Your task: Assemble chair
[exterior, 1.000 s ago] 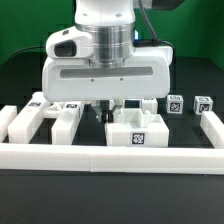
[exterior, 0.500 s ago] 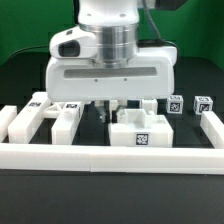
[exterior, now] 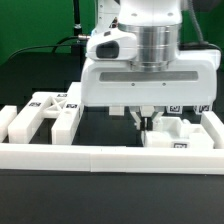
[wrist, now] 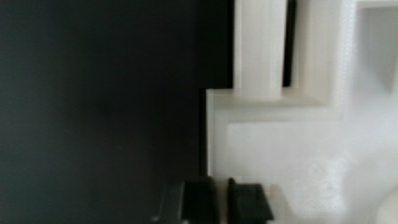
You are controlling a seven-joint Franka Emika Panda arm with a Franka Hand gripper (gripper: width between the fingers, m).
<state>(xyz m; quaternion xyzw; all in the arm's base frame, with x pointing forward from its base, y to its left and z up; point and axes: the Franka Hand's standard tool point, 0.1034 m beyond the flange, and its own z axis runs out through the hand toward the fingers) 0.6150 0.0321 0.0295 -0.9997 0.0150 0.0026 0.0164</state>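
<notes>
My gripper [exterior: 146, 120] hangs low at the exterior view's right, at the near-left edge of a blocky white chair part [exterior: 180, 138] with a marker tag that lies in the right corner of the rail. Its fingers are close together, with the white part's thin left wall between them. In the wrist view the gripper [wrist: 221, 203] sits at the edge of the same white part [wrist: 294, 130], over the dark table. Other white chair parts with tags [exterior: 45, 110] lie in a group at the exterior view's left. The arm hides the parts behind it.
A long low white border rail [exterior: 100, 157] runs along the front, with side pieces at the left [exterior: 8, 122] and right [exterior: 214, 124]. A black cable hangs behind the arm.
The arm has moved to the exterior view's right, and the tagged white part has moved with it from the middle into the right corner of the rail.
</notes>
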